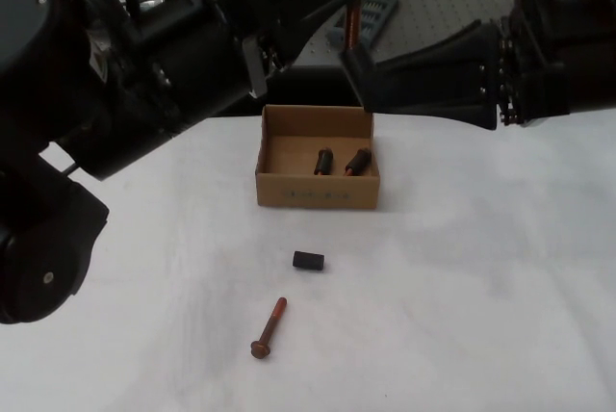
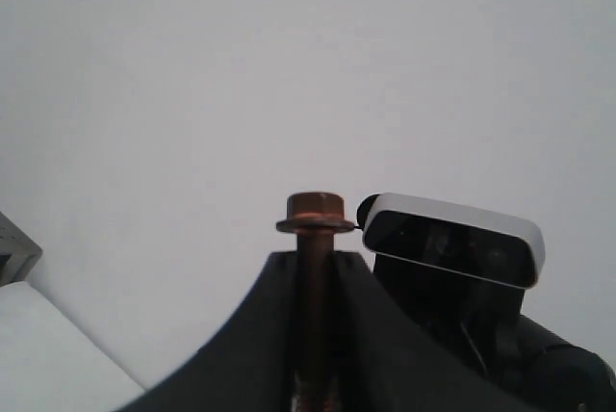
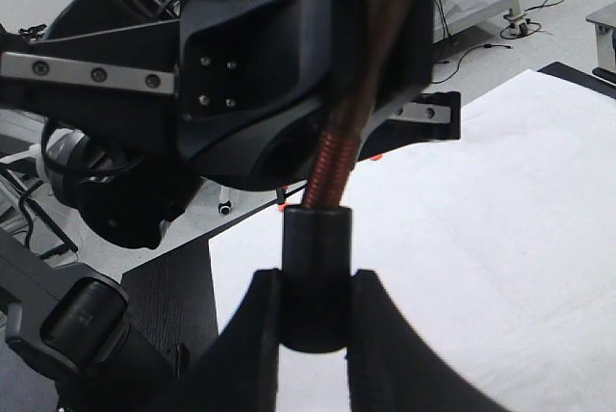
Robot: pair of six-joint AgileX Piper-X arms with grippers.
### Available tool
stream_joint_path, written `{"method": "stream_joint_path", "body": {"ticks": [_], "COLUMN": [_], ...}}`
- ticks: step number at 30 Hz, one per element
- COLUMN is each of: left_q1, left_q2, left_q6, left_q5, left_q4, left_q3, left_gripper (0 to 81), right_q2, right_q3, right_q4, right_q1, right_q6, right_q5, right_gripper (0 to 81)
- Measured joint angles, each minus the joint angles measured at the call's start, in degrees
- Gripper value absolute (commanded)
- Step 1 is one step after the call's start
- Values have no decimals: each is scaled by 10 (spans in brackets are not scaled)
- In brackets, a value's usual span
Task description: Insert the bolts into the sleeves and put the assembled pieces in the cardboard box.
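Insertion step: left gripper (image 2: 315,260) clamps bolt (image 2: 312,212), right gripper (image 3: 316,279) clamps sleeve (image 3: 316,239), thread tip at the bore; next needs a straight axial push.

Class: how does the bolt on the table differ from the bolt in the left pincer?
The table bolt lies flat; the held bolt is clamped in the left pincer. The table bolt touches no sleeve; the held bolt's tip meets the sleeve in the right pincer. Both are coppery.
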Motion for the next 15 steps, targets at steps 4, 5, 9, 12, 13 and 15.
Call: {"method": "stream_joint_path", "body": {"ticks": [4, 5, 9, 12, 13, 15], "left_q1": [0, 0, 0, 0, 0, 0], "left_q2": [0, 0, 1, 2, 2, 3], "left_q6": [0, 0, 0, 0, 0, 0], "left_q5": [0, 0, 0, 0, 0, 0], "left_q4": [-4, -4, -8, -8, -8, -8], "left_q3": [0, 0, 0, 0, 0, 0], "left_gripper": [6, 6, 6, 6, 6, 6], "right_q2": [0, 0, 0, 0, -2, -2], "right_q3": [0, 0, 0, 0, 0, 0], "right_q4": [0, 0, 0, 0, 0, 0], "right_q1": [-2, -2, -2, -2, -2, -2], "right_q6": [4, 5, 5, 5, 5, 5], "right_q5": [3, 3, 8, 13, 16, 16], "right_gripper": [19, 19, 19, 19, 19, 19]}}
